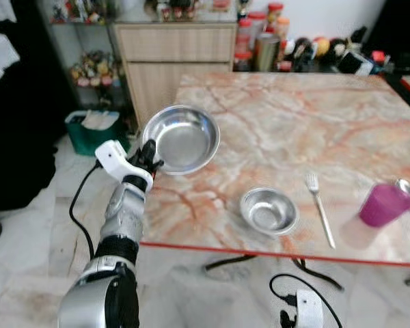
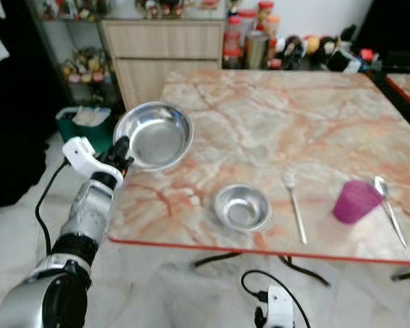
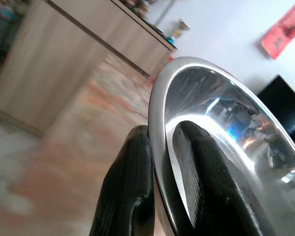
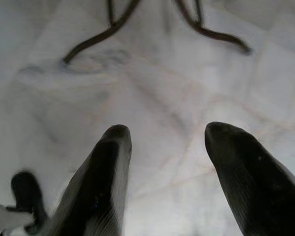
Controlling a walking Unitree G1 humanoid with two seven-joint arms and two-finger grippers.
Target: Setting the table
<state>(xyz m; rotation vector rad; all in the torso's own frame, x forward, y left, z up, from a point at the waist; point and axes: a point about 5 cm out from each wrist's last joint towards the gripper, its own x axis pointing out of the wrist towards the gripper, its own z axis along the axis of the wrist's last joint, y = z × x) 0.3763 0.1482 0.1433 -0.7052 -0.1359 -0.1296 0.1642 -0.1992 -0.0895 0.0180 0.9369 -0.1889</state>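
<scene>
My left gripper (image 1: 150,161) is shut on the rim of a large steel plate (image 1: 182,138), held tilted over the left corner of the marble table (image 1: 307,123). In the left wrist view the two black fingers (image 3: 132,187) pinch the plate's rim (image 3: 196,103). A small steel bowl (image 1: 268,210) sits near the table's front edge. To its right lie a fork (image 1: 319,205), a purple cup (image 1: 384,203) and a spoon (image 1: 408,198). My right gripper (image 4: 164,147) hangs open below the table, over the pale floor.
A wooden cabinet (image 1: 174,61) stands behind the table, with bottles and jars (image 1: 266,37) beside it. A green bin (image 1: 92,130) sits on the floor to the left. Black table legs and a cable (image 1: 301,270) run under the front edge.
</scene>
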